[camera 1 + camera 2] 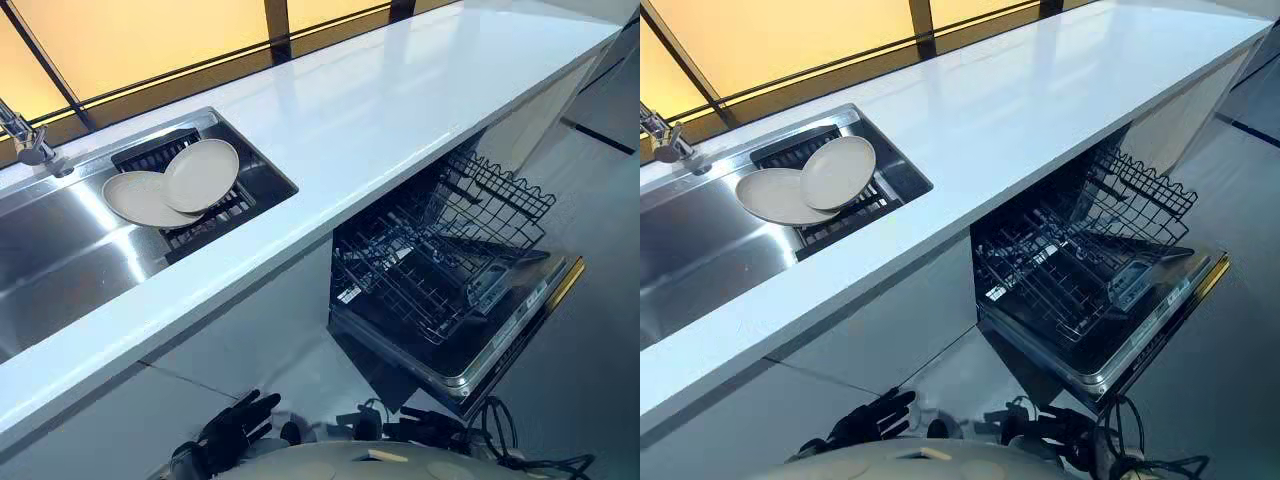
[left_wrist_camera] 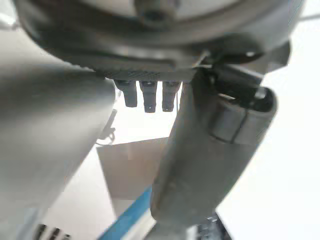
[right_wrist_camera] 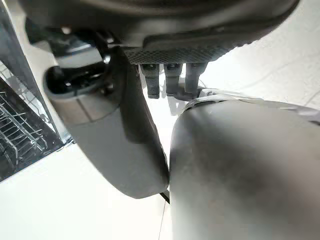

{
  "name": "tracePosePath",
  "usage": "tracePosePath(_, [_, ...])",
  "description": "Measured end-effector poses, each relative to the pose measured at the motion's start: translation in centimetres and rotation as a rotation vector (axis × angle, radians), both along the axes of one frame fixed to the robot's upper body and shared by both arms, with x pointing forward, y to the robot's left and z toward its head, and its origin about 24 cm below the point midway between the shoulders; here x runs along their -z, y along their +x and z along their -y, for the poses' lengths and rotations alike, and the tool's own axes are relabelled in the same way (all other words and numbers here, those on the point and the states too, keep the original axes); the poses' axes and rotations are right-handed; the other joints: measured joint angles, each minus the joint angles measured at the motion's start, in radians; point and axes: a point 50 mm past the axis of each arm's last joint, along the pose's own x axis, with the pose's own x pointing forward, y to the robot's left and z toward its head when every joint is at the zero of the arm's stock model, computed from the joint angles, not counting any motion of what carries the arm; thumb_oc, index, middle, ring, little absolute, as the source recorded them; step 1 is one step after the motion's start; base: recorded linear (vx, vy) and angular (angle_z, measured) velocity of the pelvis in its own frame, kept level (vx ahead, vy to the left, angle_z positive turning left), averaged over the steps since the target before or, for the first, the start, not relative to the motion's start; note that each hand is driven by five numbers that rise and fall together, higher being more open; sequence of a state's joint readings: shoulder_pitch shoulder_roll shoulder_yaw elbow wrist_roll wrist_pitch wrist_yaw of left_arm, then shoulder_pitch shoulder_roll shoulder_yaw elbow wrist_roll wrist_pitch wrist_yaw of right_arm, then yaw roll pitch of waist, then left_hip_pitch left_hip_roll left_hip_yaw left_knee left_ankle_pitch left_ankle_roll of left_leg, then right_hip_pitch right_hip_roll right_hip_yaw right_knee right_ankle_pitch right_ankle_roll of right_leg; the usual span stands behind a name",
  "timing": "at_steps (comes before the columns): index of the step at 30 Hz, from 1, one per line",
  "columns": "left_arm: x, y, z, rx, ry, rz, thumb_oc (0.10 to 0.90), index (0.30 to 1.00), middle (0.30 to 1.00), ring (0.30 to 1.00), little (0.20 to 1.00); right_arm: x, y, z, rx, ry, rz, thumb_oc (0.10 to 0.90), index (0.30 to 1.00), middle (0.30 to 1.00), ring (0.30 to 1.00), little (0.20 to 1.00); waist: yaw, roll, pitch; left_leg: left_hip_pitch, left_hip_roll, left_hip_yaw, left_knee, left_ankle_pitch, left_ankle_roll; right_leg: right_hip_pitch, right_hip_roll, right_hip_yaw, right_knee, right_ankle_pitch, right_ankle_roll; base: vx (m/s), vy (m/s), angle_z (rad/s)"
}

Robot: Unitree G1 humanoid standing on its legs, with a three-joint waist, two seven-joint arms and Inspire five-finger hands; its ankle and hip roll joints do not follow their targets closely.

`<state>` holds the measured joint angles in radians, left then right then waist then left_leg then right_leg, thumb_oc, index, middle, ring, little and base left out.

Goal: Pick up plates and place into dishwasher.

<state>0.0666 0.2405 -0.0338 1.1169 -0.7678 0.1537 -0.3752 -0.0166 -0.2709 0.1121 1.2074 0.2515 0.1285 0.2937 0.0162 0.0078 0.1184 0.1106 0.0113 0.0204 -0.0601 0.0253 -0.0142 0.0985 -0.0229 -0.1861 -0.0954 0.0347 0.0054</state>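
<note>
Along the head views, a white countertop lies between the steel sink and the open dishwasher below. Two cream plates overlap on the sink's black rack. Left wrist view: left hand has straight fingers and holds nothing. Right wrist view: right hand likewise.

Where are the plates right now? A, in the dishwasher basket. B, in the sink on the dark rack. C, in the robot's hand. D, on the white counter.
B: both plates lie overlapping on the dark rack inside the sink, and the pulled-out dishwasher basket holds none.
</note>
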Motion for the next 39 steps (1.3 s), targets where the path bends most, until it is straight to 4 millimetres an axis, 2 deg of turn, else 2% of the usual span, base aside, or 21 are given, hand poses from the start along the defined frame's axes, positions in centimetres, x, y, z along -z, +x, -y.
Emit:
tracePosePath(13, [-0.1,0.1,0.0,-0.025,-0.041,0.001,0.8,0.9,0.9,0.9,0.9,0.1,-0.2,-0.1,0.021,0.007,0.002,0.8,0.9,0.9,0.9,0.9,0.007,-0.006,0.003,0.003,0.0,0.0,-0.014,0.01,-0.001,-0.002,-0.001,-0.018,0.001,0.001,-0.001,0.0,-0.015,0.05])
tracePosePath(17, [-0.9,0.3,-0.6,-0.014,-0.153,0.07,0.8,0.9,0.9,0.9,0.9,0.1,-0.1,-0.3,0.021,0.011,0.004,0.8,0.9,0.9,0.9,0.9,0.009,-0.012,0.01,0.006,0.001,0.004,-0.016,0.01,-0.001,-0.003,-0.001,-0.013,0.001,0.002,-0.001,-0.01,0.006,-0.02])
tracePosePath(19, [-1.6,1.0,-0.2,0.022,-0.246,0.146,0.8,0.9,0.9,0.9,0.9,0.1,-0.1,-0.3,0.021,0.011,0.004,0.8,0.9,0.9,0.9,0.9,0.01,-0.014,0.012,0.006,-0.001,0.005,-0.018,0.011,0.0,-0.004,-0.002,-0.012,0.001,0.003,-0.003,-0.02,-0.001,0.0])
tracePosePath(22, [-3.3,3.2,2.6,0.124,-0.5,0.342,0.8,0.9,0.9,0.9,0.9,0.0,0.0,-0.3,0.025,0.017,0.01,0.8,0.9,0.9,0.9,0.9,0.009,-0.019,0.019,0.009,-0.003,0.006,-0.029,0.015,0.003,-0.006,-0.004,-0.01,0.002,0.004,-0.003,-0.03,-0.006,0.0])
tracePosePath(26, [-6.2,6.0,7.2,0.365,-0.8,0.605,0.8,0.9,0.9,0.9,0.9,0.0,0.2,-0.6,0.022,0.038,0.024,0.8,0.9,0.9,0.9,0.9,0.008,-0.033,0.031,0.008,-0.001,0.009,-0.029,0.015,0.003,-0.009,-0.002,-0.004,0.004,0.001,0.001,-0.01,-0.003,-0.04])
tracePosePath(27, [-7.6,6.8,8.3,0.454,-0.881,0.692,0.8,0.9,0.9,0.9,0.9,0.0,0.4,-0.6,0.01,0.037,0.033,0.8,0.9,0.9,0.9,0.9,0.008,-0.034,0.033,0.007,0.001,0.016,-0.029,0.015,0.002,-0.013,0.0,0.005,0.004,0.002,-0.001,-0.01,-0.007,-0.15])
tracePosePath(33, [-14.7,10.3,11.3,0.803,-1.045,1.023,0.8,0.9,0.9,0.9,0.9,-0.1,0.7,-0.7,-0.022,0.039,0.052,0.8,0.9,0.9,0.9,0.9,0.005,-0.034,0.034,0.006,0.002,0.027,-0.028,0.014,0.001,-0.02,0.003,0.018,0.004,0.009,-0.01,0.0,0.004,-0.07])
tracePosePath(36, [-21.3,11.6,13.2,0.945,-1.198,1.266,0.8,0.9,0.9,0.9,0.9,-0.1,0.8,-0.8,-0.049,0.033,0.046,0.8,0.9,0.9,0.9,0.9,0.005,-0.035,0.035,0.012,0.0,0.031,-0.028,0.012,0.003,-0.017,0.004,0.028,0.004,0.009,-0.01,0.02,-0.001,-0.07])
tracePosePath(39, [-27.7,11.6,15.0,0.937,-1.431,1.497,0.8,0.9,0.9,0.9,0.9,-0.1,1.2,-1.1,-0.078,0.025,0.047,0.8,0.9,0.9,0.9,0.9,-0.01,-0.034,0.036,0.033,0.001,0.041,-0.029,0.005,0.004,-0.001,0.004,0.041,0.004,0.01,-0.008,0.03,-0.011,-0.13])
